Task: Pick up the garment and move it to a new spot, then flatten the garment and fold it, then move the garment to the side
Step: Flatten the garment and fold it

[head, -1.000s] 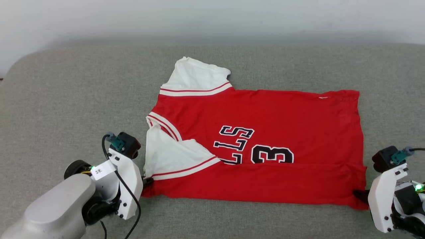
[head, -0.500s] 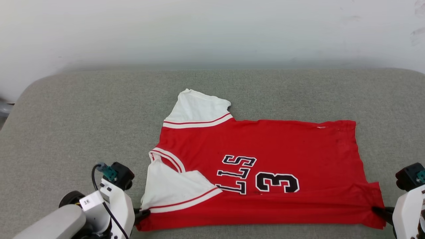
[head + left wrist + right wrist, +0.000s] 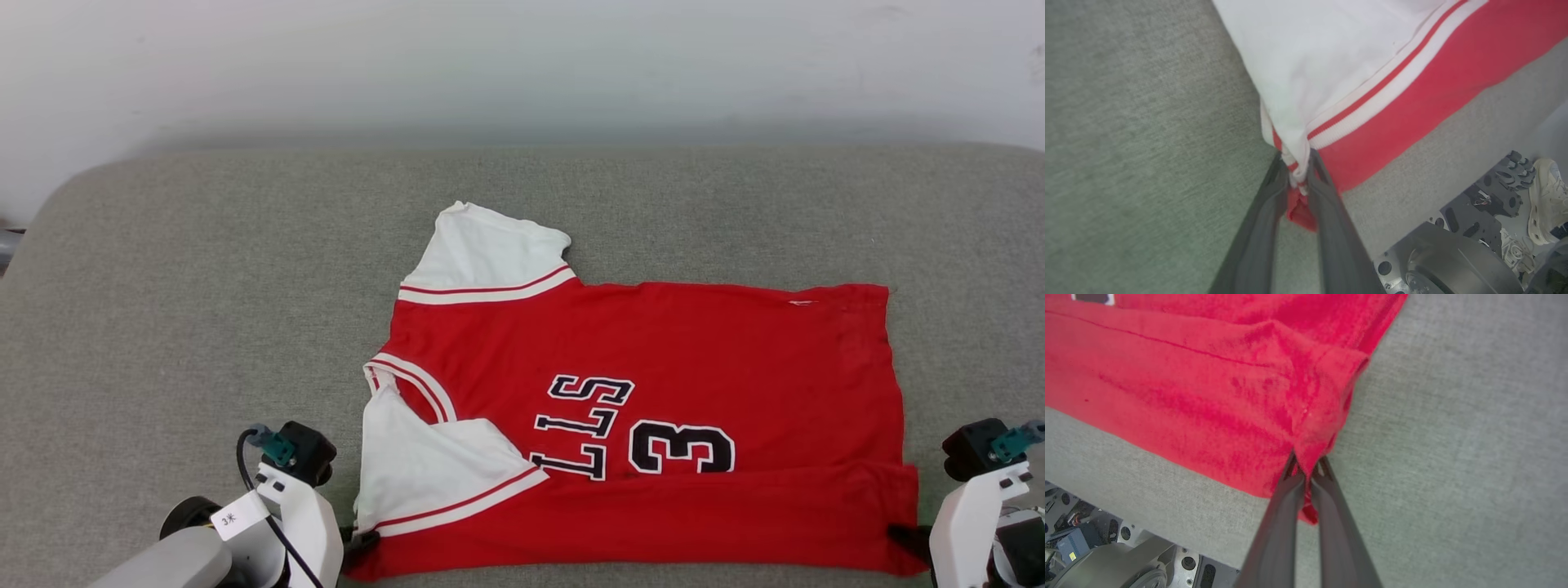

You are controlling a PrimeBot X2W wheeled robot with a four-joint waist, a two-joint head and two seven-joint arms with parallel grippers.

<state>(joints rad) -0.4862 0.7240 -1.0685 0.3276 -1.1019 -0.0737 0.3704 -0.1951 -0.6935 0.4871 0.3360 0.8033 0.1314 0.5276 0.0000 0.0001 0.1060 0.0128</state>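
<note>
- Red shirt (image 3: 653, 343), white sleeves, black "3", spread flat sideways on the grey cushion (image 3: 204, 286), collar leftward.
- Its near edge is folded over the lettering.

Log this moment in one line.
stage: folding | garment: near edge folded over, on grey cushion | left gripper: shut on sleeve-side corner | right gripper: shut on hem-side corner

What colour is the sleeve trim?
On the garment, the sleeve trim is white with one thin red stripe; best in the left wrist view.

Garment (image 3: 653, 343): soft matt knit cloth. Grey surface (image 3: 204, 286): coarse woven fabric, matt.
</note>
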